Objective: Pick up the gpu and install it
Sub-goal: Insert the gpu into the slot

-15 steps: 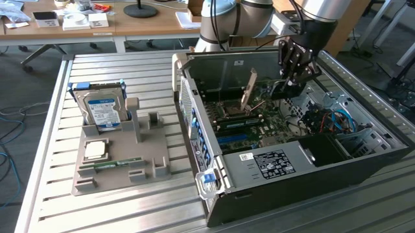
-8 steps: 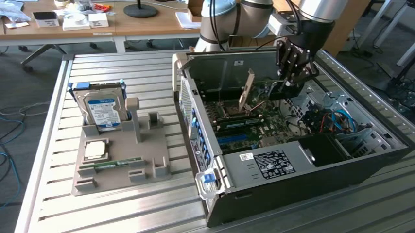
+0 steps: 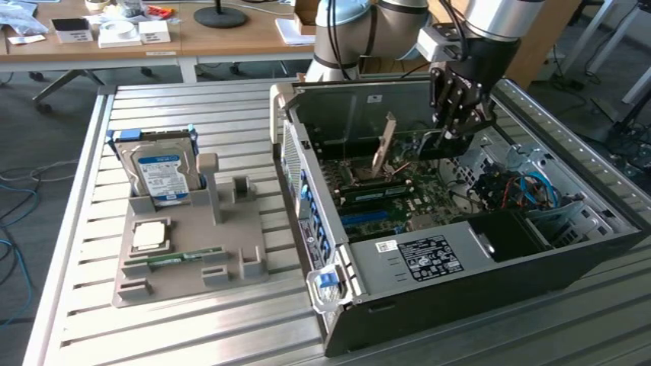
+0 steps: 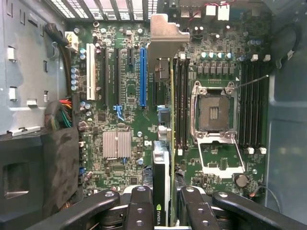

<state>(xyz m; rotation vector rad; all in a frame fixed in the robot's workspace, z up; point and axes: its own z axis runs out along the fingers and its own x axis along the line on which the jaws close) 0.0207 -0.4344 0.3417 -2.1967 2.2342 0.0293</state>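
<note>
Gripper clenched on the gpu, fingers pinching the card's two flat faces at one end, inside the open computer case. In the wrist view the gripper has the gpu edge-on between its pads, black fan side on one face, thin green board edge on the other. Long axis runs straight out from the fingers across the motherboard, with the silver bracket at the far end. Card stands on edge, above the board, beside the blue slot; cannot tell if it touches. In the exterior view the bracket end points to the exterior view's left. Hard drive stands on the grey tray, well apart.
</note>
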